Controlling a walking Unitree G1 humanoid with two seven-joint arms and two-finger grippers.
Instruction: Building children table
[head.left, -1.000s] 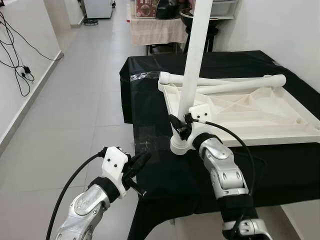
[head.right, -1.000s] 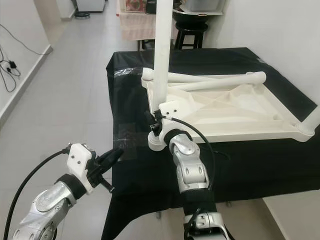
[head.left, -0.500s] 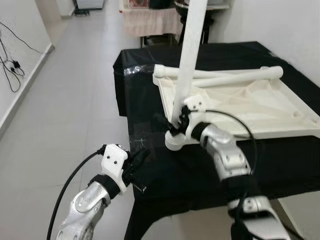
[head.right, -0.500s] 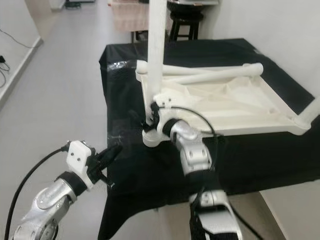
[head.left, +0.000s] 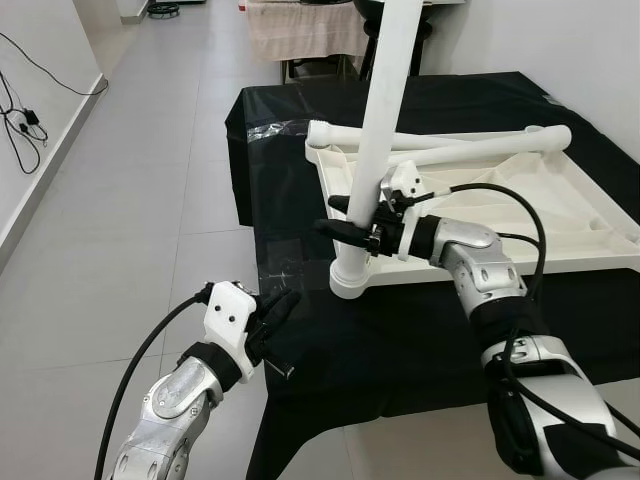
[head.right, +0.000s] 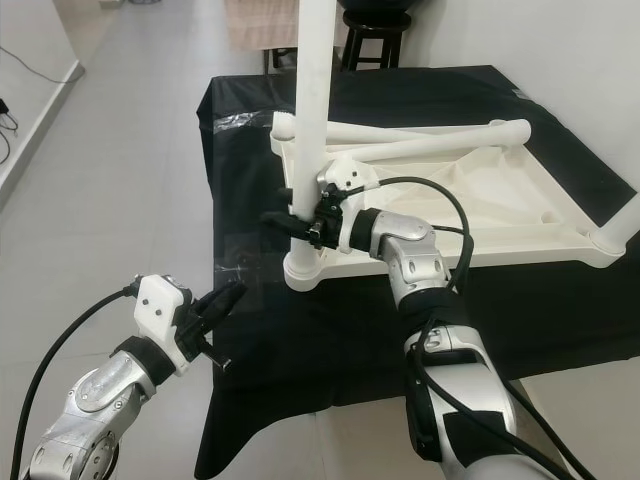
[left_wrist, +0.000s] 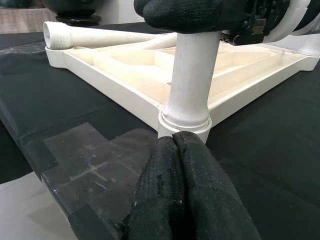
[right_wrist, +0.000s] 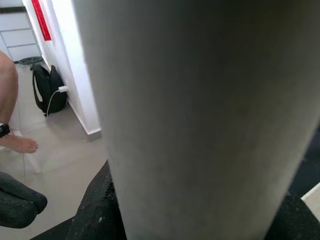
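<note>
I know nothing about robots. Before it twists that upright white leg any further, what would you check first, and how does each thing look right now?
1. Right gripper around the upright leg: ok, fingers on both sides.
2. Leg seated in the corner socket of the upturned tabletop: ok, stands upright.
3. Thread fully screwed home: cannot tell.
4. Left gripper out of the way: ok, shut, at the edge of the black cloth.
5. Loose legs lying across the tabletop, apart from the arm: ok.

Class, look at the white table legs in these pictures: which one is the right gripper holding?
The upright leg at the near left corner of the upturned tabletop. The right gripper clasps it above its socket; two other legs lie flat across the far edge, and another stands at the near right corner.
</note>
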